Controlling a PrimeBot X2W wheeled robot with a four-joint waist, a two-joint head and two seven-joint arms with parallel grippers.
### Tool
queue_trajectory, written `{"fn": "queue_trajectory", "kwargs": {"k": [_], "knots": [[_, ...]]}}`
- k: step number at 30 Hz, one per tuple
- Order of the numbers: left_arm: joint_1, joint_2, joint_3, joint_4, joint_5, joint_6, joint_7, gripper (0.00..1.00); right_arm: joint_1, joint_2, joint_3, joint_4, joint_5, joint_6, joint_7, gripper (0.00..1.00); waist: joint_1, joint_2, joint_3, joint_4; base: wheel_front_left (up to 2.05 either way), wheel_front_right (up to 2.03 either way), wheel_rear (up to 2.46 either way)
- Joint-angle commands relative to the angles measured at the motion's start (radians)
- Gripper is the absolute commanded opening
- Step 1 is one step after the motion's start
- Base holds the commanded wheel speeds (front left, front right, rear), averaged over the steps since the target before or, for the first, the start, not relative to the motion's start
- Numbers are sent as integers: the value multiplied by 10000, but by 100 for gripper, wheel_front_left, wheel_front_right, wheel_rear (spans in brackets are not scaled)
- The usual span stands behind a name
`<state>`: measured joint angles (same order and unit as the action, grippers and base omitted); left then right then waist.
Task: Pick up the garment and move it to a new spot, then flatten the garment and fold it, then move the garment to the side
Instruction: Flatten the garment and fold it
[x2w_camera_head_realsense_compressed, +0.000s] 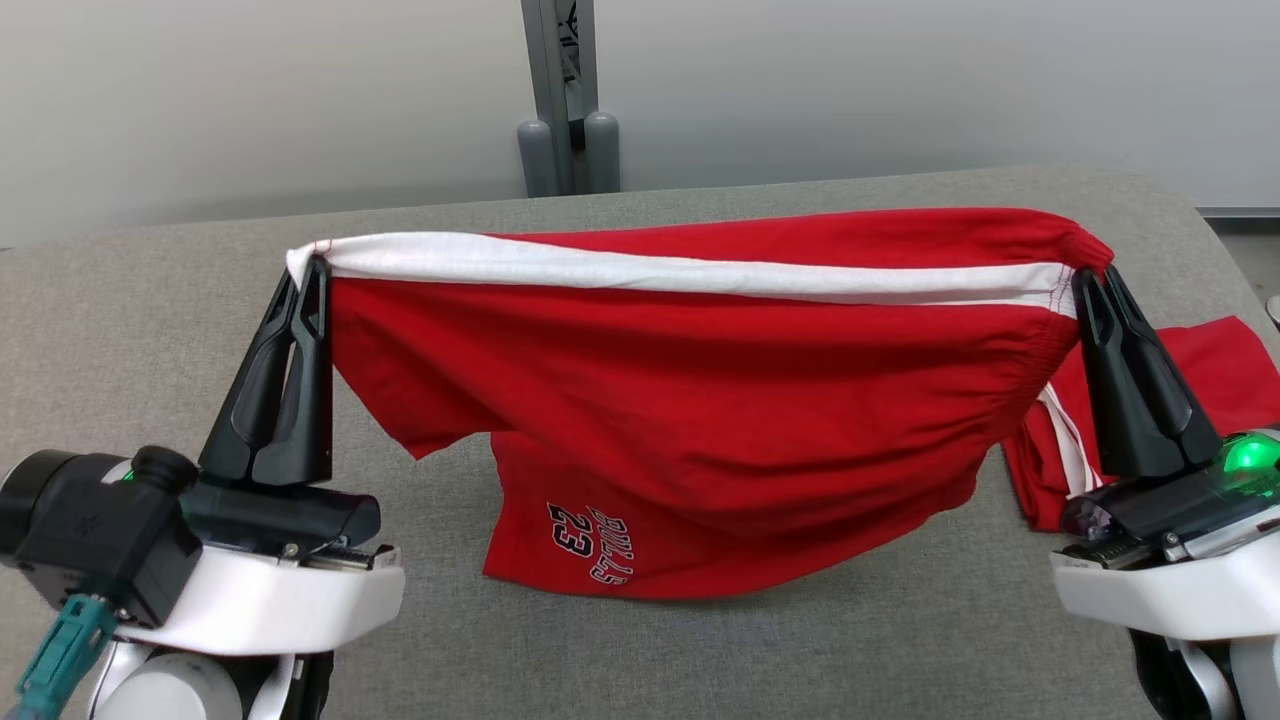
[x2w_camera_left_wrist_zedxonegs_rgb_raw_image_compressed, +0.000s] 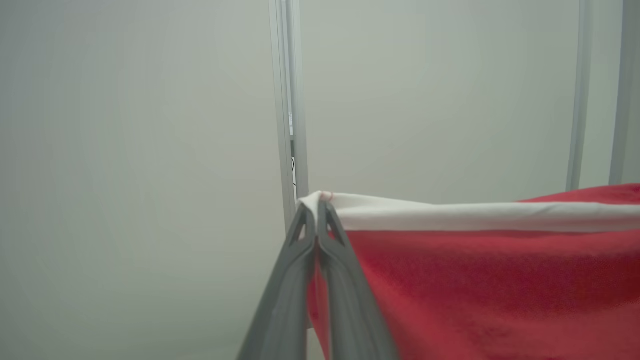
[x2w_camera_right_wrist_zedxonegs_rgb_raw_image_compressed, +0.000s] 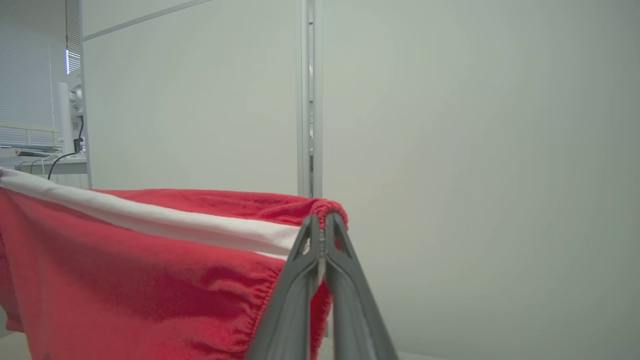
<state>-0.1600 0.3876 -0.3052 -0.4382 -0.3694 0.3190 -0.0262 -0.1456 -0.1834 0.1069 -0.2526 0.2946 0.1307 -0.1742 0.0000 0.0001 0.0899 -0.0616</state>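
The garment is a pair of red shorts with a white side stripe and a "BULLS 23" print. It hangs stretched between both grippers above the grey table, its lower hem hanging down. My left gripper is shut on the garment's left corner, seen close up in the left wrist view at the gripper pinching the white stripe of the garment. My right gripper is shut on the elastic waistband end; the right wrist view shows that gripper clamping the garment.
Another red garment lies folded on the table behind the right gripper. A grey post stands against the pale wall beyond the table's far edge. The table's rounded right corner is near the right arm.
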Motion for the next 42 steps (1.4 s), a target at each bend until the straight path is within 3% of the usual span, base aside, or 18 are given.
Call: {"fn": "queue_trajectory", "kwargs": {"k": [1,7,12,21,26,34,38,42], "knots": [[103,47,47,-224,133,114,30,0,91,12,-88,-192,-85,3,95,0,0,-1,-2,-10,0,0,0],[135,150,-2,-922,450,330,197,0,115,102,-148,-491,101,3,357,0,0,-1,67,-54,0,0,0],[-454,36,-33,-611,313,128,78,0,-529,-8,17,9,474,3,294,0,0,-1,265,-94,0,0,0],[-3264,63,-186,1479,-183,-1151,291,0,-3781,-771,1276,2809,1923,3,-111,0,0,-1,1171,-244,0,0,0],[-5207,-192,-217,3187,-397,-1781,147,0,-5764,-1098,1986,4452,2580,5,-366,0,0,-1,1657,-133,0,0,0],[-9125,-998,-307,7463,-656,-2941,-600,0,-9449,-1229,3126,7505,3487,5,-869,0,0,-1,2442,210,0,0,0],[-10919,-1447,-372,9585,-621,-3264,-1037,0,-10897,-1107,3295,8938,3711,2,-928,0,0,-1,2737,407,0,0,0],[-12420,-1843,-452,11482,-568,-3535,-1446,0,-11935,-825,2826,10001,3698,2,-931,0,0,-1,2966,542,0,0,0]]}}
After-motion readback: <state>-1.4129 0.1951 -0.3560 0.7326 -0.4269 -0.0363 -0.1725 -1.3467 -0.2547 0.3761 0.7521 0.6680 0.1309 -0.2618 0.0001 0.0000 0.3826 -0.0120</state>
